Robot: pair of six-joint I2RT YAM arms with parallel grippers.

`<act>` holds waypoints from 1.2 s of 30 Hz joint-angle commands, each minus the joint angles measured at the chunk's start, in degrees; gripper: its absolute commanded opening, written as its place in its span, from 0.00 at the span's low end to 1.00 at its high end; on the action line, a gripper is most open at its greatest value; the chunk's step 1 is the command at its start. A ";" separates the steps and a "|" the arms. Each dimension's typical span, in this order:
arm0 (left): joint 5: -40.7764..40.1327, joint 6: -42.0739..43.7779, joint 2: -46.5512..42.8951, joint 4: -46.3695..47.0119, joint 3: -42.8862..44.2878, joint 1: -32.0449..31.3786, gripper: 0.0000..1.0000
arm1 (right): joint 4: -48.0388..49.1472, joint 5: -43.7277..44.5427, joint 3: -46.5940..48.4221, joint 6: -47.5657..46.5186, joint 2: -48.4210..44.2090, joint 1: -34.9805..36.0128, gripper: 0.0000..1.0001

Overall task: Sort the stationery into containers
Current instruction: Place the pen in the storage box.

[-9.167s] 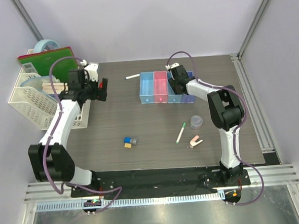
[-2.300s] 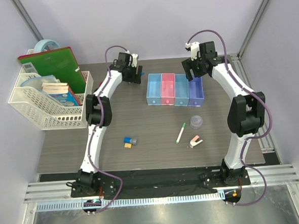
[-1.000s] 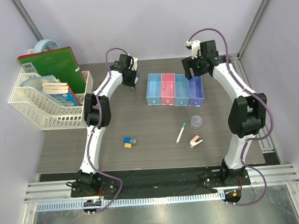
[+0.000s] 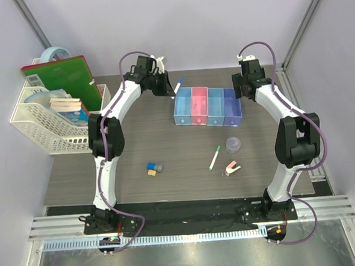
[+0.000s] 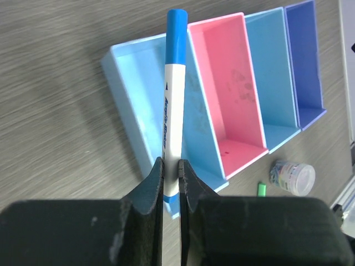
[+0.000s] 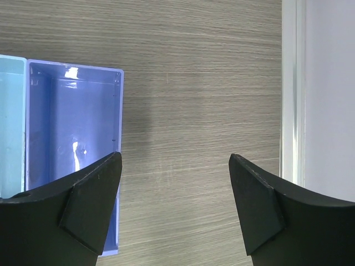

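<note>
My left gripper [image 4: 167, 87] is shut on the blue-tipped pen [image 4: 178, 88], held in the air just left of the containers [image 4: 207, 107], a row of four joined bins. In the left wrist view the pen [image 5: 173, 100] sticks out of the gripper [image 5: 171, 163] over the light blue end bin [image 5: 136, 94]. My right gripper [image 4: 246, 88] hangs open and empty over bare table beside the purple bin [image 6: 72, 138]. The green-capped pen [image 4: 214, 158], grey tub [image 4: 233, 144], pink-white clip [image 4: 231, 167] and small blocks [image 4: 154, 169] lie on the table nearer the arm bases.
A white mesh basket [image 4: 47, 126] with a green book [image 4: 66, 79] and a tape roll [image 4: 55, 54] stands at the back left. A metal rail [image 6: 291, 88] runs along the table's right edge, close to my right gripper.
The left gripper has lifted the blue-tipped pen off the table and swung it right toward the bins. The right gripper has drifted right, off the purple bin.
</note>
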 commanded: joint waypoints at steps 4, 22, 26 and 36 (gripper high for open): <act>2.64 -6.21 5.06 4.52 4.38 -2.13 0.00 | 2.29 1.54 -0.80 0.94 -3.24 -0.13 0.83; 0.09 -5.78 8.41 2.77 5.00 -3.10 0.59 | 0.61 0.39 -2.81 0.41 -8.51 -0.13 0.83; 0.44 -5.87 7.80 2.59 5.70 -3.10 0.60 | 2.81 5.92 -3.43 0.76 -7.37 -0.48 0.83; -4.97 -2.45 0.24 3.65 6.67 0.41 0.61 | 3.43 9.54 -1.85 0.50 -0.52 -2.50 0.83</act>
